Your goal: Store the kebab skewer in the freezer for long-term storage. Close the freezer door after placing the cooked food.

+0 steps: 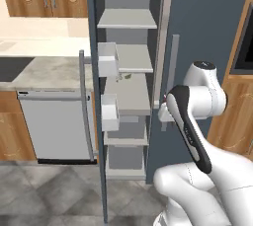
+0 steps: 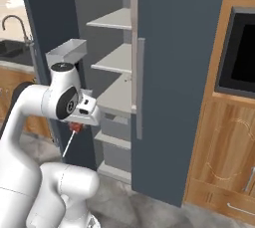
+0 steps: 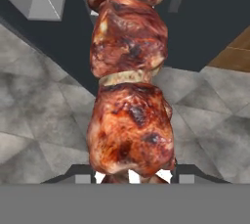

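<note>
Meat chunks of the skewer (image 3: 128, 96) loom closest to us in the hand view, running up from between our fingertips, with grey floor tiles behind them. Our gripper (image 2: 75, 125) is pinched tight on the meat end, and in the right base view the pale stick hangs down and to the left below it, over the floor. We hold it low, beside the arm and just in front of the freezer (image 1: 207, 22), not yet inside. Beyond the hand, the freezer door (image 1: 96, 121) stands swung wide, its white bins (image 1: 108, 59) facing the grey shelves (image 1: 127, 96), which look free to take the food; a small greenish item lies on a middle shelf, too small to name. So we judge the opening and the pick-up done; what remains is reaching in, setting the skewer on a shelf, letting go, pulling back, and swinging the door shut.
</note>
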Tool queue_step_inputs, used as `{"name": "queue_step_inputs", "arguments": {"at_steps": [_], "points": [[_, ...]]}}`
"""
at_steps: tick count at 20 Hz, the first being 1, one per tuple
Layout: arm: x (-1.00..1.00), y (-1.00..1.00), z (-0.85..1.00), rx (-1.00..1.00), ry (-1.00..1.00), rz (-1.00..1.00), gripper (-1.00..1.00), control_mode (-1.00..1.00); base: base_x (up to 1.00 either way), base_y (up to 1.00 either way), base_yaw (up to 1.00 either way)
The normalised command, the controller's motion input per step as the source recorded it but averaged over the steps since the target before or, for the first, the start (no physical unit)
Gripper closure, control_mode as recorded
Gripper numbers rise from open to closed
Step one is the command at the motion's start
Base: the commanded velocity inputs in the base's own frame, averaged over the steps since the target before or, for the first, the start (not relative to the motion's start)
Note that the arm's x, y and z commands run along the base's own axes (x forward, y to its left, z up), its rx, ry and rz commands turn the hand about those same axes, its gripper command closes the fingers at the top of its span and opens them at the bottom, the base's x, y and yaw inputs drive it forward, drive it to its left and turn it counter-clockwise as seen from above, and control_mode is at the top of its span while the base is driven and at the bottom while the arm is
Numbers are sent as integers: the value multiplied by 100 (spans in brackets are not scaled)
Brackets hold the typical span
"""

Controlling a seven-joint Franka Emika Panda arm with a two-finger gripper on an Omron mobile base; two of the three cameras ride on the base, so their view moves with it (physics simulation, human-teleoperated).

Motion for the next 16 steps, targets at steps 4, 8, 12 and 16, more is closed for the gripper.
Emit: {"name": "queue_step_inputs", "arguments": {"at_steps": [4,8,12,16], "points": [[0,0,0,0,0,0,100,100,37,7,2],[0,0,0,0,0,0,100,100,54,6,0],[0,0,0,0,0,0,100,100,54,4,0],[0,0,0,0,0,0,100,100,54,17,6]]}}
